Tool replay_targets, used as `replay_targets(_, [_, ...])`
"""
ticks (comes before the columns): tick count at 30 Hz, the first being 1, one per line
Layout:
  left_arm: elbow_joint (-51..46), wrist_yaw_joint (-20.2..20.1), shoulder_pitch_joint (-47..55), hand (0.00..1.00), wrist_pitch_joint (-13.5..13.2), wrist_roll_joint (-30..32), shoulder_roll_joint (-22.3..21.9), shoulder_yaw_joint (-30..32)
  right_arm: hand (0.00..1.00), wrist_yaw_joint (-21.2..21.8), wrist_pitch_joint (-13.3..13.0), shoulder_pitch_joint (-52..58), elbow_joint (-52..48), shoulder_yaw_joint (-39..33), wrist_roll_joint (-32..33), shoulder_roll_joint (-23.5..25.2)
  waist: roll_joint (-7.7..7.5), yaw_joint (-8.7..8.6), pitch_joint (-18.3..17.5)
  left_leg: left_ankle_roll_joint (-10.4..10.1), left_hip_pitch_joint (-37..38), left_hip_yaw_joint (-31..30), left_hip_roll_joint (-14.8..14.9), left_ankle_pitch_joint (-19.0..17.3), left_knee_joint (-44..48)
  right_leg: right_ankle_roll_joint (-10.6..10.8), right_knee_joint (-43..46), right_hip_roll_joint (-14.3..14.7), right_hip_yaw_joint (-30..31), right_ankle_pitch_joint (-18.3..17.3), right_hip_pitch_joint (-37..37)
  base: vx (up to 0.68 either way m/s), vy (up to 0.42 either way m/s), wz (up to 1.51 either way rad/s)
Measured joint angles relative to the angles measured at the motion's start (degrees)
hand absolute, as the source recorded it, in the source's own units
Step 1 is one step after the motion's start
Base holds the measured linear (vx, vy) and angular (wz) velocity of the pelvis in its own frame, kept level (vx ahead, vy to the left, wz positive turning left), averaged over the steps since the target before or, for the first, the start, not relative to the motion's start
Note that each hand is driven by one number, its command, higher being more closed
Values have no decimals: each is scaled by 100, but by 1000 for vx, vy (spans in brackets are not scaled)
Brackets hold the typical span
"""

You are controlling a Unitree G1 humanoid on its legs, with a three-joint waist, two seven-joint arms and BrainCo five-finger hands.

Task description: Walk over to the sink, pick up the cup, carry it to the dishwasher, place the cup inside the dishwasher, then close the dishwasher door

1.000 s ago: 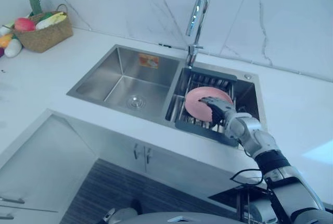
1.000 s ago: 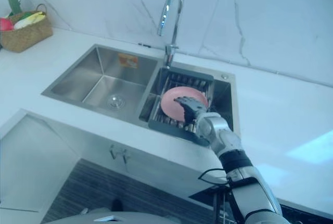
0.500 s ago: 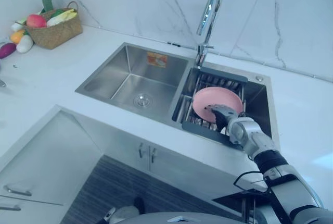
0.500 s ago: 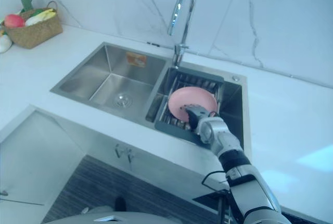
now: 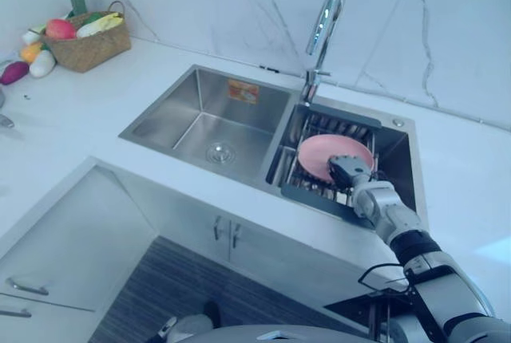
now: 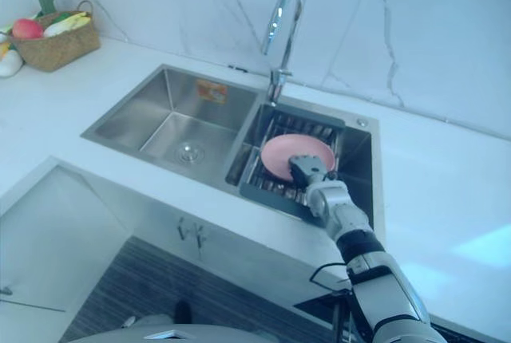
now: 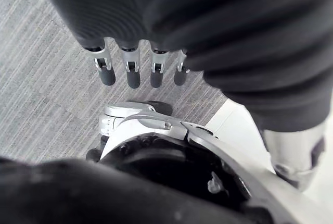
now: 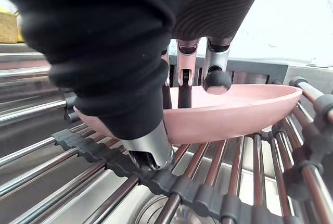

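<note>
- Pickup step: right hand (image 5: 350,174) pinches the rim of the pink bowl (image 5: 326,151), which sits tilted on the sink rack (image 5: 310,194).
- Next: lift it clear of the rack.
- Left hand (image 7: 130,73) hangs with straight fingers.

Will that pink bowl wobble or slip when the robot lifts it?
Probably stiff and light: the pink bowl looks thin, smooth and shallow. Held at one rim by the right hand, it might tilt or slip. Pushed along the rack, it would likely slide.
</note>
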Motion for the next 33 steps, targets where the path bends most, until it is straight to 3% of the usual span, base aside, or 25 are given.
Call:
replay_targets(5, [-6, 0, 1, 0, -38, 106, 6, 1, 100, -456, 30, 58, -1, -80, 1, -4, 2, -9, 1, 4, -1, 4, 2, -4, 0, -9, 9, 1, 32, -1, -2, 0, 0, 0])
replay_targets(11, [-11, 0, 10, 0, -48, 107, 5, 1, 100, -881, -253, 123, 0, -242, 33, -37, 4, -7, 1, 2, 2, 4, 3, -7, 1, 5, 24, 4, 64, -13, -12, 29, 0, -1])
replay_targets(16, [-59, -7, 75, 0, -69, 150, 5, 21, 100, -1143, -226, 159, 0, -261, 386, -60, 9, -14, 0, 21, 13, 4, 4, 7, 2, 30, 48, 3, 92, -14, -24, 29, -2, -2])
replay_targets(21, [-60, -6, 106, 0, -73, 207, -6, 29, 100, -1562, -367, 158, -42, -561, 510, -120, 46, -61, -4, 21, 23, 3, 3, 7, 3, 31, 48, 2, 99, -14, -23, 0, 0, 0])
replay_targets(26, [-61, -5, 160, 0, -109, 208, -13, 41, 100, -1554, -429, 176, -258, -572, 502, -362, 69, -115, 7, 16, 64, 28, 8, 2, 2, 31, 52, 3, 139, -16, -26, -5, 3, -3])
replay_targets(33, [-62, 0, 271, 0, -173, 235, -26, 42, 100, -1338, -422, 413, -1729, -1270, 578, -918, 127, -249, -4, -14, 111, 317, 52, -50, 2, 3, 68, 15, 447, 5, -152, -9, 12, -22])
